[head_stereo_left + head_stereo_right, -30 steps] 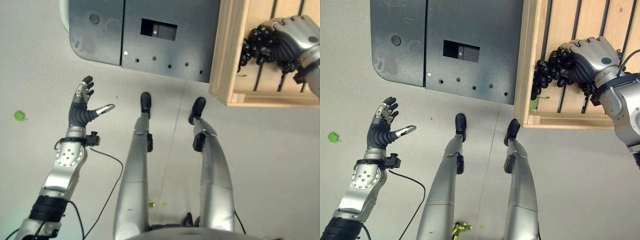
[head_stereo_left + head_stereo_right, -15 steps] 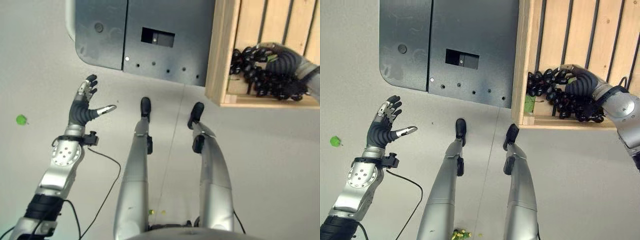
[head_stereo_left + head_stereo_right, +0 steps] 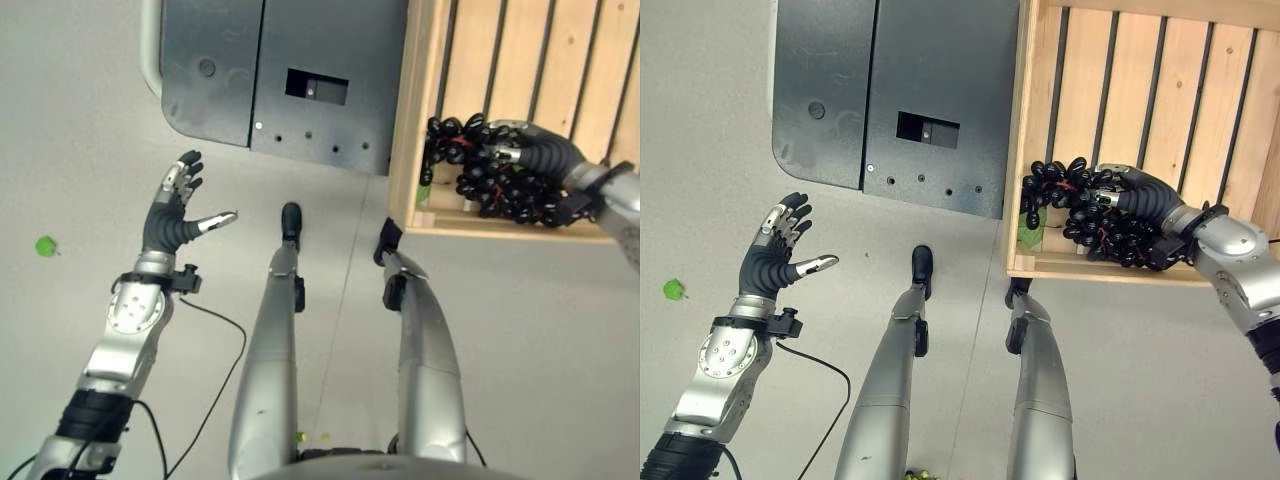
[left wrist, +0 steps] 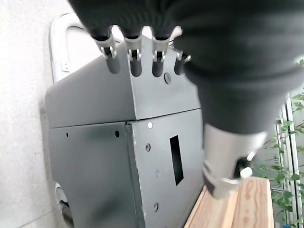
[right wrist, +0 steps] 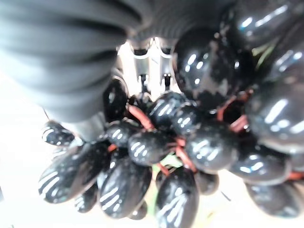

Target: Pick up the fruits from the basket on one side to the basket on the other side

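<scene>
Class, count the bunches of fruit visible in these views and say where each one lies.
1. A bunch of glossy black grapes lies in the slatted wooden crate, near its front left corner, with the right hand curled round it. Other fruit may be hidden beneath.

A dark grey metal cabinet (image 3: 290, 80) with a rectangular slot and small holes lies on the pale grey floor (image 3: 70, 120), its white rounded edge to the left. A small green scrap (image 3: 45, 246) lies apart on the floor.
</scene>
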